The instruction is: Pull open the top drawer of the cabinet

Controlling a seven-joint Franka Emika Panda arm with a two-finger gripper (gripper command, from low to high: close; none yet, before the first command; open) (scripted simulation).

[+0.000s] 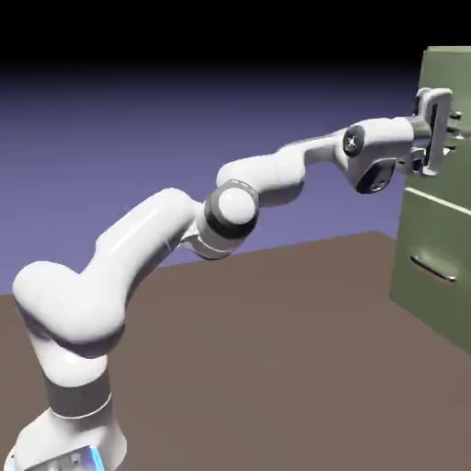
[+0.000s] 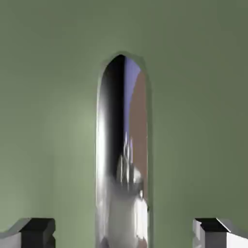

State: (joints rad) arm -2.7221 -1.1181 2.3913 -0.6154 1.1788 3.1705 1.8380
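The olive-green cabinet stands at the exterior view's right edge. Its top drawer is the upper flat front and sits flush. My gripper is pressed up to that front at handle height. In the hand view, the drawer front fills the picture and the silver bar handle runs down the middle. The two grey fingertips stand far apart on either side of the handle and do not touch it. The gripper is open around the handle.
The lower drawer with its own thin silver handle lies below a pale seam. The brown table stretches from the robot's base to the cabinet's foot. The arm reaches from lower left to upper right.
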